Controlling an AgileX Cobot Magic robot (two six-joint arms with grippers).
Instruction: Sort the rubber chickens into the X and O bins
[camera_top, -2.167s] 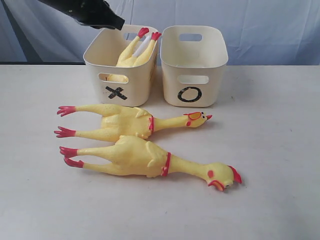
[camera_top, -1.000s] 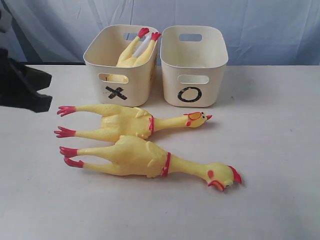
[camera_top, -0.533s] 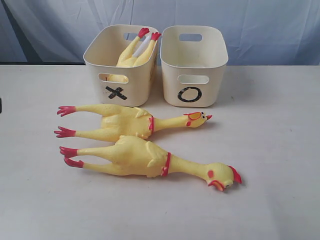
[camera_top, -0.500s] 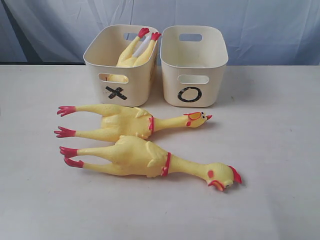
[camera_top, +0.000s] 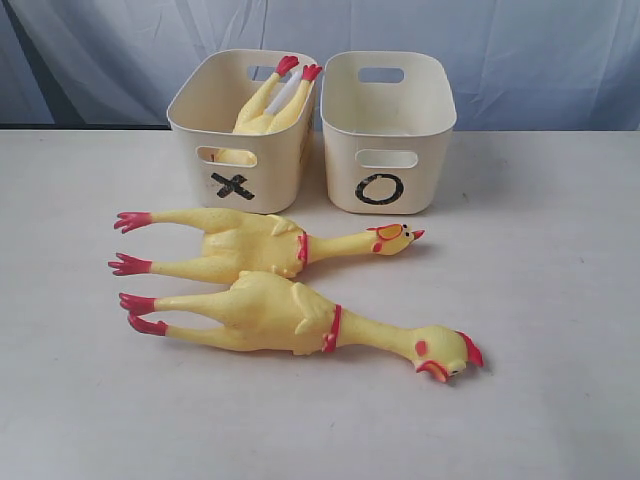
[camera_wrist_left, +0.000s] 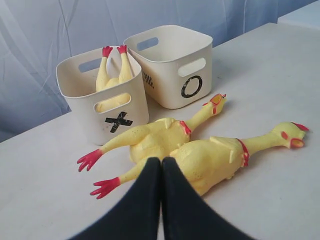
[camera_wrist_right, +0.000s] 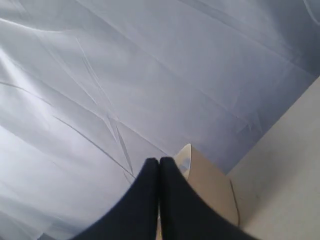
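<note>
Pale blue cloth (camera_top: 540, 50) hangs creased behind a white table (camera_top: 560, 320). Farthest left is the left gripper (camera_wrist_left: 161, 161), which appears only in its own wrist view. Its black fingers (camera_wrist_left: 140, 200) are clenched flat against each other and grasp nothing, and the legs and bodies of the two loose birds lie just beyond the fingertips in that view. The X bin (camera_top: 285, 165) stands at the back of the table, its black X facing the exterior camera below a slot handle. A first chicken (camera_top: 262, 110) sits inside it with its legs up, red feet in the air above the far rim and head hidden. In front of the bins lie the other two, side by side and touching along their bodies, feet to the left and heads to the right. The second chicken (camera_top: 250, 245), nearer the bins, has its head on the table in front of the O bin (camera_top: 430, 175). The third chicken (camera_top: 280, 315), nearest the camera, reaches further right, its red comb and beak beyond the second's head. The O bin stands just beside the X bin, on its right, with the walls nearly meeting. The right gripper (camera_wrist_right: 159, 161), seen only in its wrist view, is likewise pressed closed with nothing grasped. It is raised against the cloth with the corner of a cream bin (camera_wrist_right: 210, 192) behind it, and which bin that is cannot be told
</note>
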